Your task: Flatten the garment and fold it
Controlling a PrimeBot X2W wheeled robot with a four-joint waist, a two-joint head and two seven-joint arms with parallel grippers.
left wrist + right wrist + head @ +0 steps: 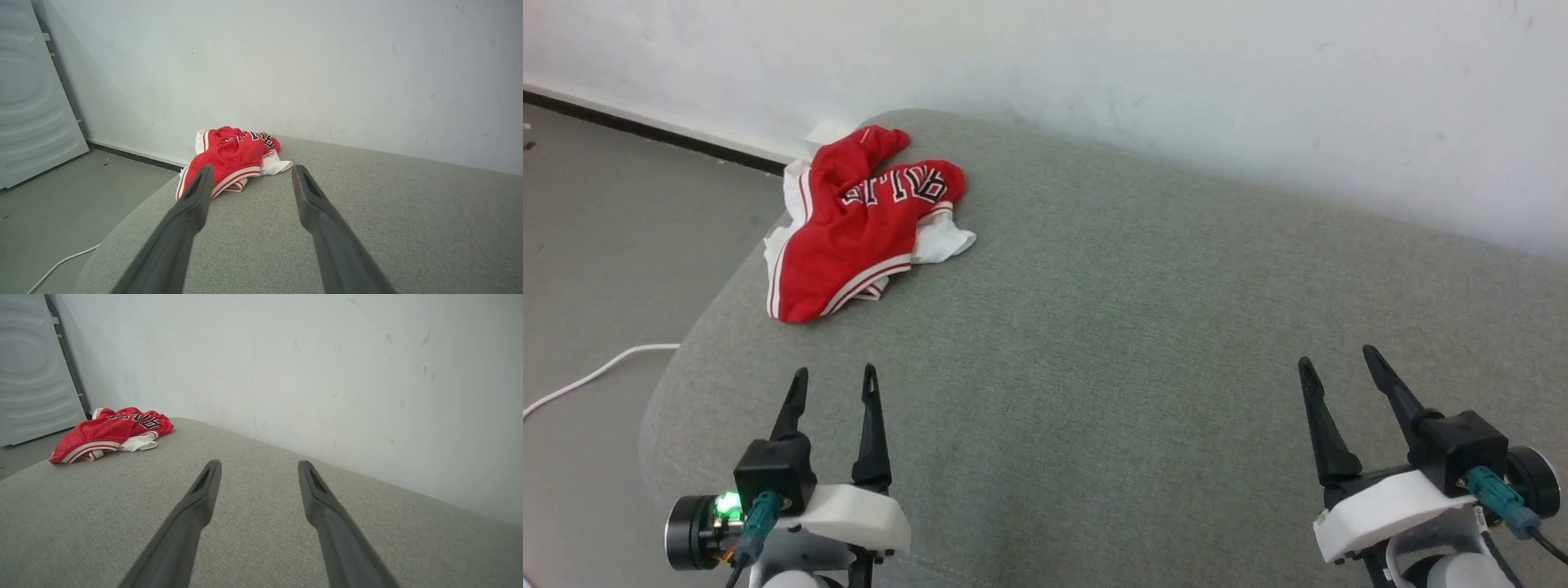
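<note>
garment [854,229]: was seen crumpled, red, white sleeves, striped trim, black lettering | place: was found at grey cushion's [1135,327] far-left corner | left end effector [836,374]: was seen spread, empty | right end effector [1337,356]: was seen spread, empty

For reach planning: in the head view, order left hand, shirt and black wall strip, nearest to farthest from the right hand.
1. left hand, lower left.
2. shirt, far left of the cushion.
3. black wall strip, beyond the shirt.

illegible black lettering [894,189] on garment [845,245]
</note>
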